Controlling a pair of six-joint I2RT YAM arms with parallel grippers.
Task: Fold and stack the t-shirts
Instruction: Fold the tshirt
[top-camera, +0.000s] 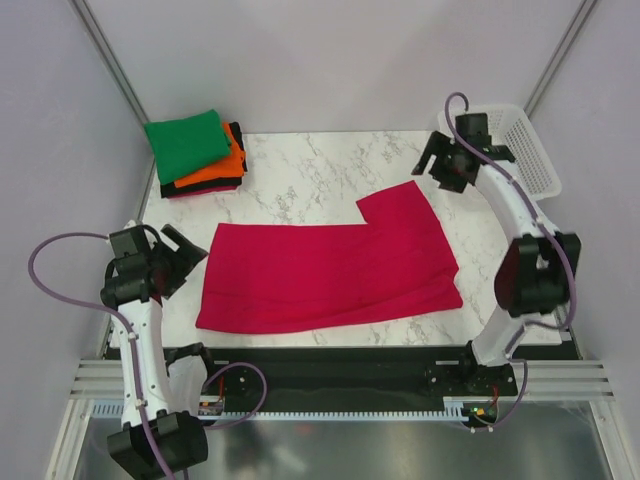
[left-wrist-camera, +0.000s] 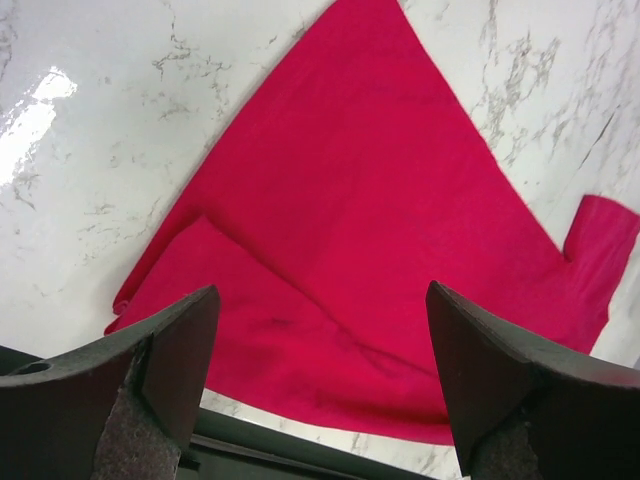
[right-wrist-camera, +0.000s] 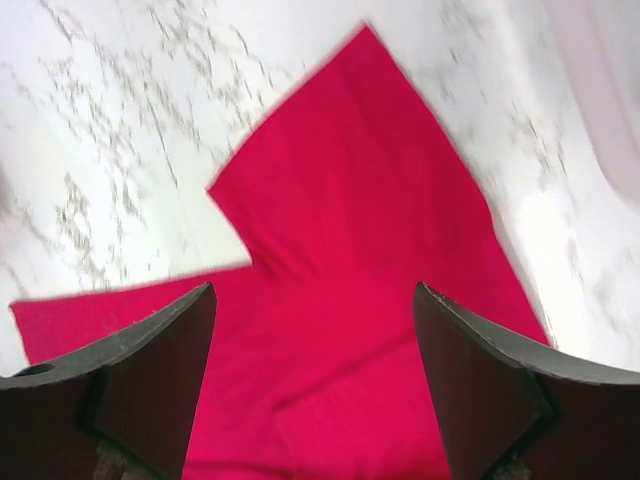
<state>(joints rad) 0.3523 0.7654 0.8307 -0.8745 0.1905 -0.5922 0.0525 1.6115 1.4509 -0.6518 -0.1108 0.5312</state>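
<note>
The crimson-pink t-shirt (top-camera: 330, 268) lies flat on the marble table, folded lengthwise, with one sleeve (top-camera: 398, 203) sticking out toward the back right. It fills the left wrist view (left-wrist-camera: 350, 230) and the right wrist view (right-wrist-camera: 350, 300). A stack of folded green (top-camera: 187, 144), orange (top-camera: 222, 168) and black (top-camera: 205, 187) t-shirts sits at the back left corner. My left gripper (top-camera: 185, 250) is open and empty, raised just left of the shirt's left edge. My right gripper (top-camera: 437, 160) is open and empty, raised above the table behind the sleeve.
A white plastic lattice basket (top-camera: 530, 150) stands at the back right, beside the right arm. The marble table (top-camera: 300, 180) ends at a black rail along the near edge (top-camera: 330, 365). Grey walls close in both sides.
</note>
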